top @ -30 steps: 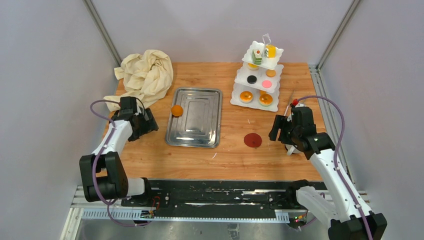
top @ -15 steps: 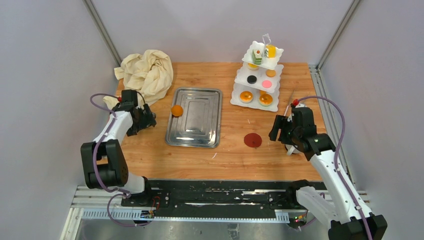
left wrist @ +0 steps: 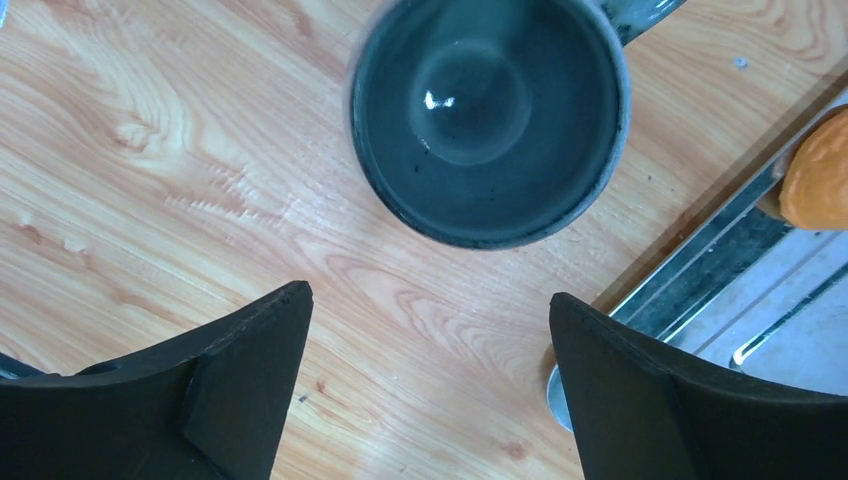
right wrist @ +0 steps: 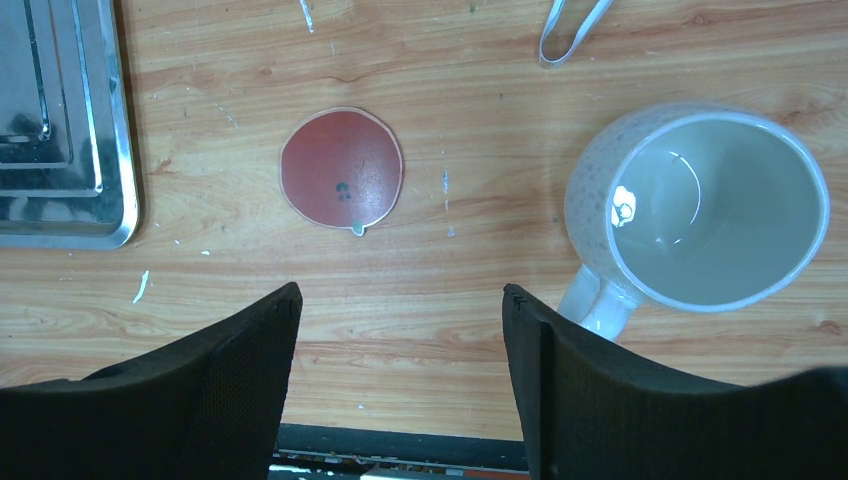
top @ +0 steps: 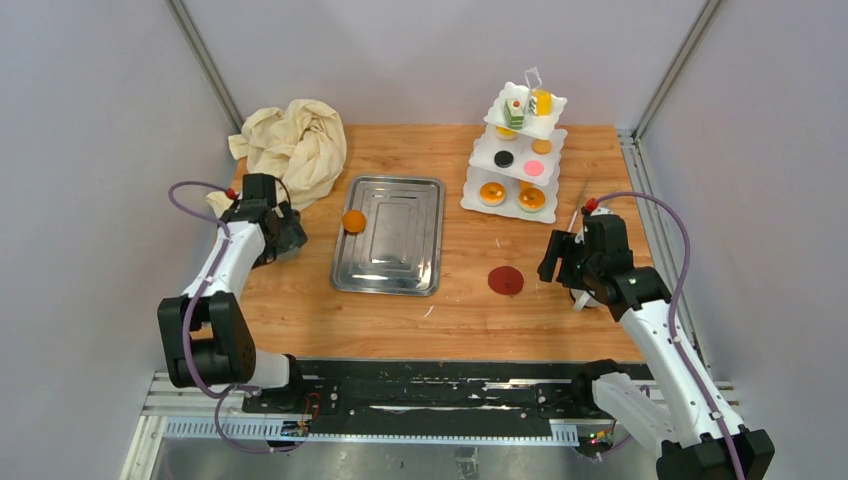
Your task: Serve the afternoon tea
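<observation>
The left gripper [left wrist: 428, 296] gapes empty, the grey mug [left wrist: 490, 120] at its 12 o'clock. The right gripper [right wrist: 400, 290] gapes too, the off-white mug [right wrist: 705, 215] at 2 o'clock.

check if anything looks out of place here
One orange cake sits alone at the steel tray's left edge, apart from the cakes on the white stand. The cloth lies crumpled in the far left corner. A red disc lies on the table.

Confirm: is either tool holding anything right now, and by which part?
Nothing is held. The left tool is open, with the grey mug ahead of it, untouched. The right tool is open too, with the off-white mug off to one side.
</observation>
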Tool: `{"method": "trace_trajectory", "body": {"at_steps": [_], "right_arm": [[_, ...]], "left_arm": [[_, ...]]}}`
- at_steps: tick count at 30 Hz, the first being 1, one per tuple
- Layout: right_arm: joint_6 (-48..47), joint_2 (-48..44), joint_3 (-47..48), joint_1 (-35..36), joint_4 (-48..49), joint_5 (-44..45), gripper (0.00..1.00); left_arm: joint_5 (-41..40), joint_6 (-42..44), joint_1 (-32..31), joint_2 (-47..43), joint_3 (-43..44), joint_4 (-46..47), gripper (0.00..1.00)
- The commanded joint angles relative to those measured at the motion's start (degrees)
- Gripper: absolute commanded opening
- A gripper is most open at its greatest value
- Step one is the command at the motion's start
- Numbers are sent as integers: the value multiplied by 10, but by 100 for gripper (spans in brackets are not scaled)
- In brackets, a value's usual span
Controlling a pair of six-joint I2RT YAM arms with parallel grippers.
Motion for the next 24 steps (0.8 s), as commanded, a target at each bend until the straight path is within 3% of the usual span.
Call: {"method": "trace_trajectory", "body": {"at_steps": [1,6,11,16,24], "right_arm": [[-5,-6,-3,7,-5,8,72],[-5,-2,-2,7,-5,6,72],[-5,0,1,7,-5,4,72],[-5,-11,-1,7,-14,13,72],[-6,-16,1,7,-25,19,72]], "left_arm": [[-3,-24,-2,-35,24,-20,91],[-22,8,-20,-74,48,-19,91],[-27,69,-47,-32,109,-27,92],[-61,75,-59,0,149,-31,93],[-73,139,-59,143,277,-50,93]]}}
